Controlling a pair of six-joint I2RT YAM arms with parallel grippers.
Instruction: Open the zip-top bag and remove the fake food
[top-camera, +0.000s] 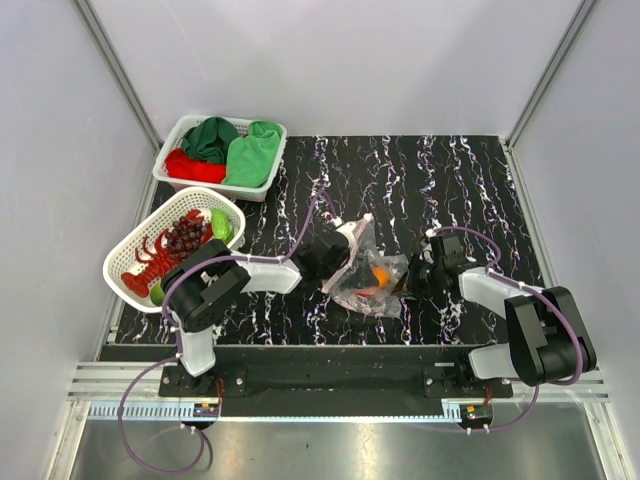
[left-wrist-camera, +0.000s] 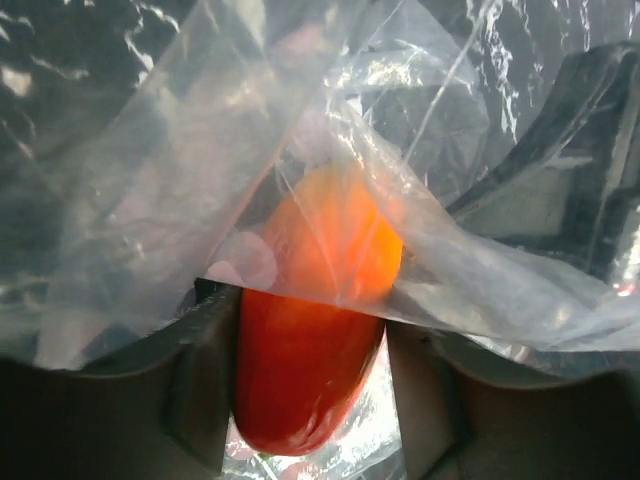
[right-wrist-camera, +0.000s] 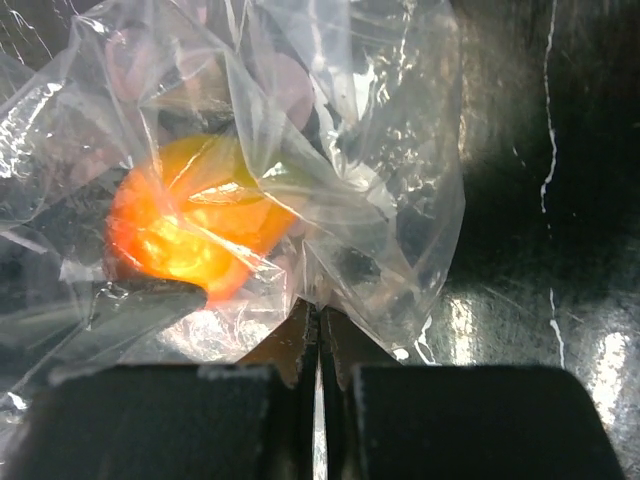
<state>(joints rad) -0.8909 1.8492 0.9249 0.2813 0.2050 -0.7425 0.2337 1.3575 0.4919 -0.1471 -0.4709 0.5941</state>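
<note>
Top view: a black worktop (top-camera: 450, 180) veined in white, enclosed by plain white walls (top-camera: 350, 60) with metal corner posts (top-camera: 120, 70); a metal rail (top-camera: 330, 395) runs along the near edge.

At far left stands a white basket (top-camera: 210, 188) holding green (top-camera: 250, 152) and red (top-camera: 192, 166) cloths. Just nearer is a second basket (top-camera: 122, 250) holding a lobster (top-camera: 150, 262), grapes (top-camera: 183, 235) and a green fruit (top-camera: 222, 224).

The bag (top-camera: 385, 300) lies crumpled at mid-worktop between the two arms, with an orange-red fruit (top-camera: 375, 275) inside.

Left wrist view: the left end effector (left-wrist-camera: 310, 390) has its fingers (left-wrist-camera: 200, 380) apart on either side of the fruit and close against it, with bag film draped over the fruit's far end. Whether they actually grip it cannot be told from here.

Right wrist view: the right end effector (right-wrist-camera: 318, 340) is fully closed, pinching a fold of the bag's film between its tips, the fruit just to its left.
</note>
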